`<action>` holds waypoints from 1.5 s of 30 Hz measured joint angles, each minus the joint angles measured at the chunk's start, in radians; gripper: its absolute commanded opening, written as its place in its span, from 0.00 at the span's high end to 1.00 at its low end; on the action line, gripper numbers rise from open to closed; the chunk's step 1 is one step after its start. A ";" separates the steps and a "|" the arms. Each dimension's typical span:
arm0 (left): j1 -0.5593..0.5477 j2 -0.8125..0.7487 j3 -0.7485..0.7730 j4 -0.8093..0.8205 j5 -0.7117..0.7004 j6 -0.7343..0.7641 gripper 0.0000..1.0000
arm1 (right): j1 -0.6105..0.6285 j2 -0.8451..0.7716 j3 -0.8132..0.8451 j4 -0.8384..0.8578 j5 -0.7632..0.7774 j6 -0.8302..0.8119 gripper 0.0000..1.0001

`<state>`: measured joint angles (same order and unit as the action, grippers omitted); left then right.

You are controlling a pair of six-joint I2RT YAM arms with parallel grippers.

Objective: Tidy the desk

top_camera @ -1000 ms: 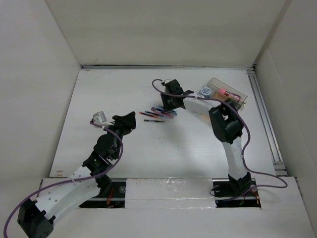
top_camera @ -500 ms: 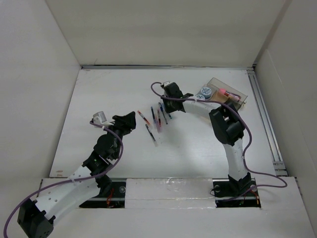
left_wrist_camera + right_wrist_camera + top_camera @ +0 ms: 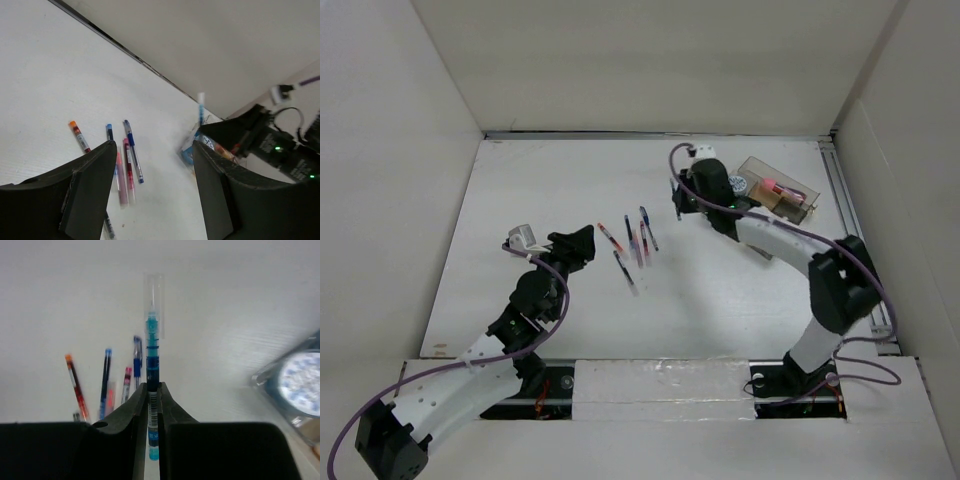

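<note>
Above the bench (image 3: 520, 180), the right gripper (image 3: 153, 387) has quit the loose pens (image 3: 635, 245), jaws pinching a teal pen (image 3: 152, 340), seemingly tray-bound (image 3: 785, 190); the left gripper (image 3: 155, 150) has its jaws wide.

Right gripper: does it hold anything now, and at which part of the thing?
Yes. The right gripper pinches a blue pen on its barrel, toward the end away from the clear cap.
</note>
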<state>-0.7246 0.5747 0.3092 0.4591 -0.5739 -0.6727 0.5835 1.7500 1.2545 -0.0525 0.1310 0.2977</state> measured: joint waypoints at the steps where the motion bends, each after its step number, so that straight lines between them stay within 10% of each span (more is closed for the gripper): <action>1: 0.000 0.000 0.000 0.000 0.002 0.000 0.42 | -0.023 -0.053 -0.034 0.029 0.009 0.030 1.00; 11: 0.000 -0.001 0.000 0.002 0.016 0.000 0.41 | -0.312 -0.343 -0.459 0.260 0.189 0.401 1.00; 25: 0.000 0.005 0.000 0.002 0.024 0.000 0.41 | -0.402 -0.296 -0.465 0.239 0.206 0.546 0.95; 35: 0.000 0.007 0.000 0.001 0.024 0.000 0.41 | -0.432 -0.256 -0.446 0.231 0.190 0.540 0.51; 39: 0.000 0.011 0.000 0.002 0.023 0.000 0.41 | -0.432 -0.258 -0.436 0.232 0.174 0.533 0.47; 45: 0.000 0.013 0.000 0.002 0.023 0.000 0.41 | -0.391 -0.297 -0.436 0.221 0.164 0.488 1.00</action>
<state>-0.7246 0.5873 0.3092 0.4606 -0.5510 -0.6727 0.1925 1.4528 0.8185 0.1688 0.2955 0.7853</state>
